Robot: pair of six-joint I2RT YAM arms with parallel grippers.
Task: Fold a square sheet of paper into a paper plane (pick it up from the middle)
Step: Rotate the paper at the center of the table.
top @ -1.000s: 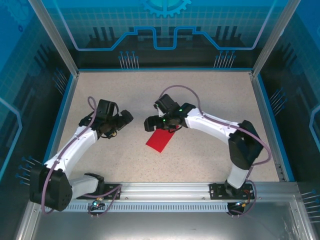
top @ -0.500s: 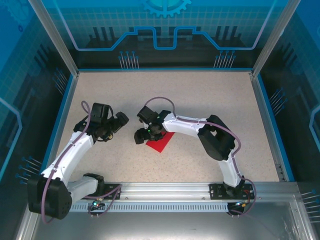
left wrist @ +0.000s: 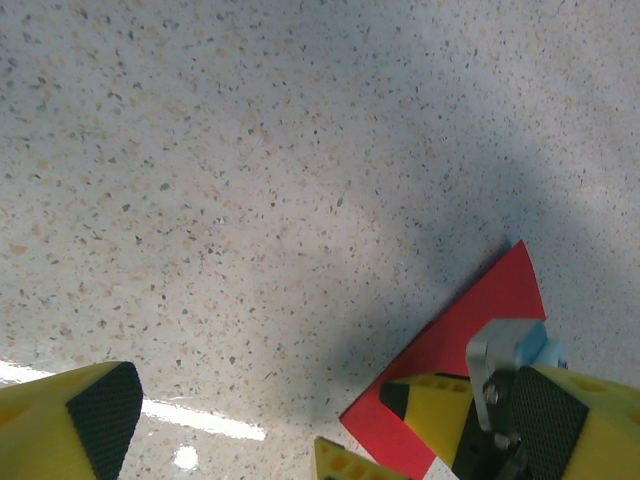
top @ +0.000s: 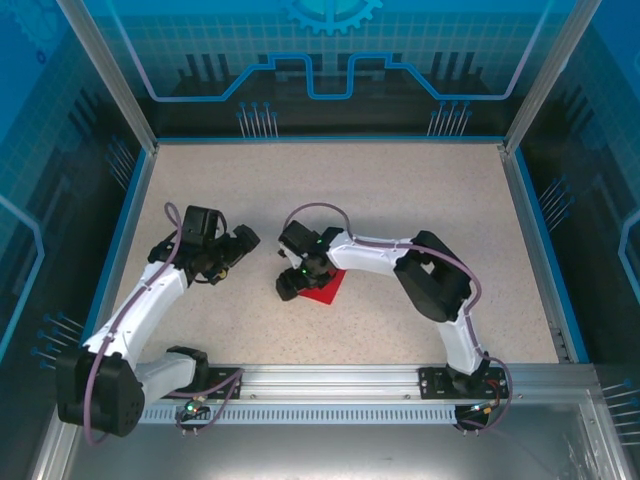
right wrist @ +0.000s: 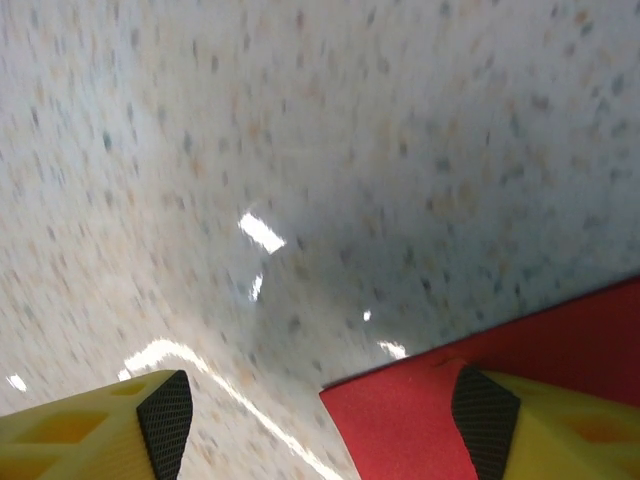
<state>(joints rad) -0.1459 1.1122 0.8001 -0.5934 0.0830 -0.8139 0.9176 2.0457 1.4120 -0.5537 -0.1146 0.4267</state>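
At left: left claw point(top: 246, 241) released, fingers spread wide over bare speckled beige surface point(top: 420, 200). Next: right claw point(top: 290, 290) released, straddling paper's left edge, one fingertip point(right wrist: 485, 420) over red, the other over surface. Thin bright red paper sheet point(top: 326, 288) lies flat mid-surface.

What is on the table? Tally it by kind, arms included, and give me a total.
Red paper sheet: 1
Robot arms with two-finger grippers: 2 (left gripper, right gripper)
Total: 3
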